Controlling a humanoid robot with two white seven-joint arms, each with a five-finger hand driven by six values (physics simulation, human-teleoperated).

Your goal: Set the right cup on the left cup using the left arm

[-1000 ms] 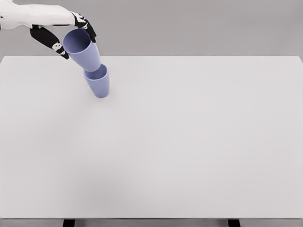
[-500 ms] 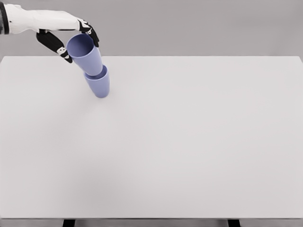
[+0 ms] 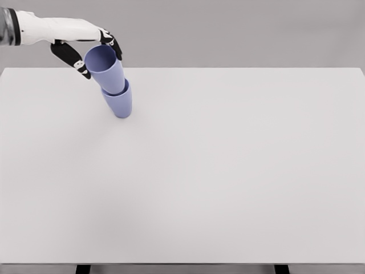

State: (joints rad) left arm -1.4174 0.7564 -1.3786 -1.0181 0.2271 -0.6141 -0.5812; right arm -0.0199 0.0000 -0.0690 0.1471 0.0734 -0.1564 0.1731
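— Two cups in the head view, both lavender-blue, far-left part of the white surface (image 3: 228,171). Confirm their positions.

— Confirmed. The lower cup (image 3: 119,103) stands on the surface near its far edge, mouth up, leaning slightly to the left at the top. The upper cup (image 3: 105,67) sits with its base inside the mouth of the lower cup, tilted up and to the left, its open mouth facing the camera.

— Contact between them?

— Touching. The upper cup's base is within the lower cup's rim; how deep it sits cannot be told.

— State of the left hand?

— The left hand (image 3: 85,48) enters from the upper left on a white arm. Its dark fingers (image 3: 71,56) are curled around the rim end of the upper cup, some on the left side of the cup and others over the top right of its rim. It reads as a closed grip on that cup.

— Right hand?

— Outside the picture.

— Anything else recorded?

— Two dark supports (image 3: 83,269) show below the near edge of the surface. Grey backdrop beyond the far edge.
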